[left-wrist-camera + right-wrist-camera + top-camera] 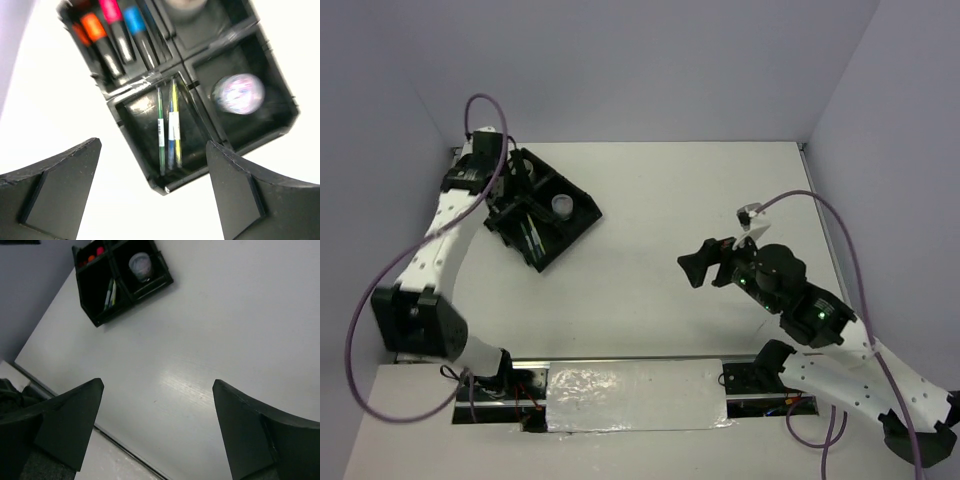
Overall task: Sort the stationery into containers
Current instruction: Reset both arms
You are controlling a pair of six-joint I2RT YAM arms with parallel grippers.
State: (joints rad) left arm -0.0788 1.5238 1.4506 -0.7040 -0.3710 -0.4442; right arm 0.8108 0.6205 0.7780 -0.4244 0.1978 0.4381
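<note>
sorting stage, judged near done. shows left gripper (152,150) spread wide and empty above the black tray (162,189). shows right gripper (157,385) likewise splayed, gripping nothing, over the table (225,330), well apart from the tray. groups by kind, one compartment each: pens (170,130) laid side by side, highlighters (112,30) adjacent, clear tub and greyish ring (185,5) in the other two.
</note>
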